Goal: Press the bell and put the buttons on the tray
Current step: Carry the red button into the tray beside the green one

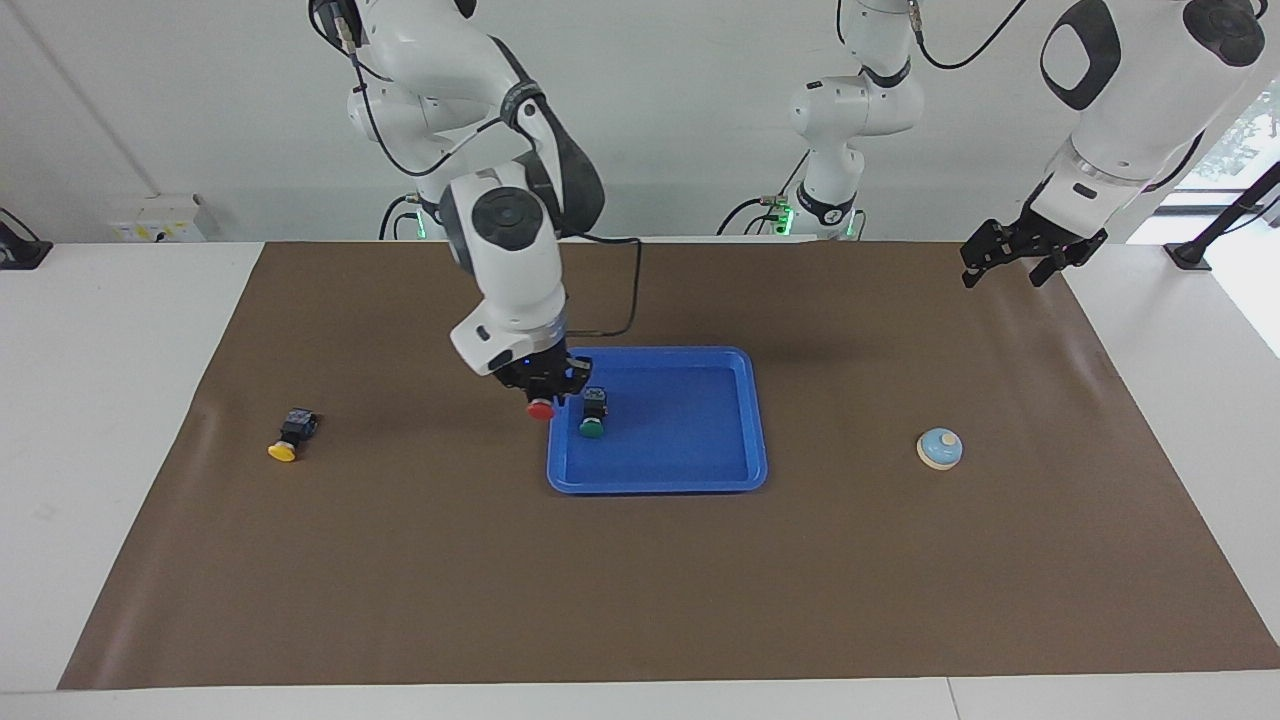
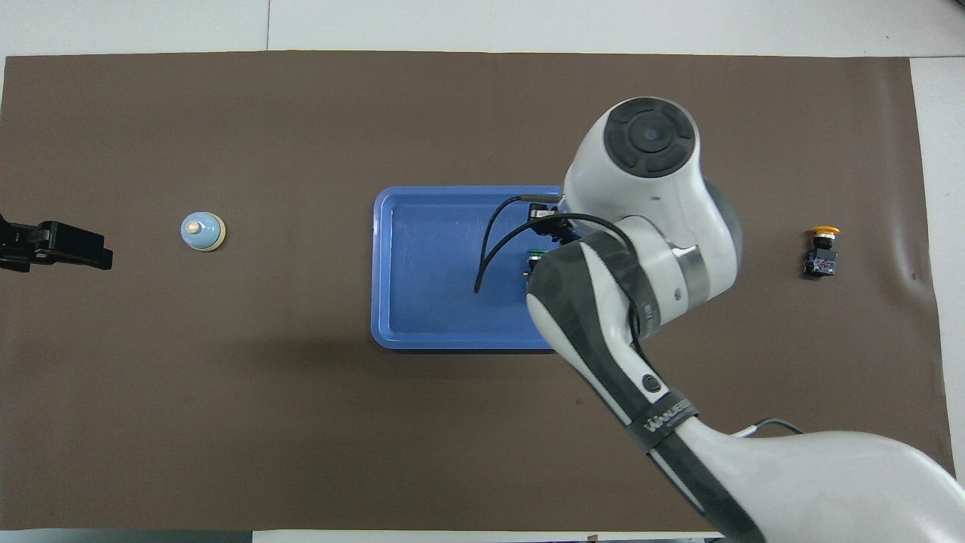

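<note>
One red button (image 1: 541, 408) pinched in right hand (image 1: 545, 392) over tray (image 1: 700, 484) edge (left hand (image 1: 1020, 252) waits, fingers unclear).

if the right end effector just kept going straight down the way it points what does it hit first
Probably the tray, near its rim at the right arm's end. The right end effector points down there, holding the red button, so that button would land first, beside the green button. Depth is uncertain.

I see a bright blue tray (image 1: 700, 480) on a plain brown mat (image 1: 640, 580). Three black-bodied buttons have red (image 1: 541, 408), green (image 1: 591, 429) and yellow (image 1: 282, 452) caps. The bell (image 1: 940, 448) is light blue with cream knob and rim. Both arms are white with black grippers.
</note>
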Controlling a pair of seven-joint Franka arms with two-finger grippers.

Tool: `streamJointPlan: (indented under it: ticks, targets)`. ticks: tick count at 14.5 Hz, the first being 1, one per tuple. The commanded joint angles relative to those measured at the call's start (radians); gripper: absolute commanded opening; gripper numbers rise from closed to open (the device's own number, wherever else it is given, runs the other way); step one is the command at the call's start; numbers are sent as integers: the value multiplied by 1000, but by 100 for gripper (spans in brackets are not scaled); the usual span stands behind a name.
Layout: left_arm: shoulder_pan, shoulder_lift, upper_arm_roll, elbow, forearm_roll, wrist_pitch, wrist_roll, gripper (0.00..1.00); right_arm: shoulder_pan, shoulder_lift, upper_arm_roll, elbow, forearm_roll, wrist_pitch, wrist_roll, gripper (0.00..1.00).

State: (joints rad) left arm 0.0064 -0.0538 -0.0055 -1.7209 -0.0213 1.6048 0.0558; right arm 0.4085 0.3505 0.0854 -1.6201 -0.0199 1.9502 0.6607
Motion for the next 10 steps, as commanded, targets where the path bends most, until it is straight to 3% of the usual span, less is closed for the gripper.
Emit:
streamJointPlan:
  ticks: [1,4,10]
  targets:
    - [1,6,2,18,-5,-16,-2,100,73,96,-3,121,18,-48,94,0]
    - [1,6,2,17,-5,-16,-2,100,137,175,-6,162,11,-34,147,0]
    - [1,6,2,18,-5,-16,-2,100,135,194,-6,123,3,80,149,0]
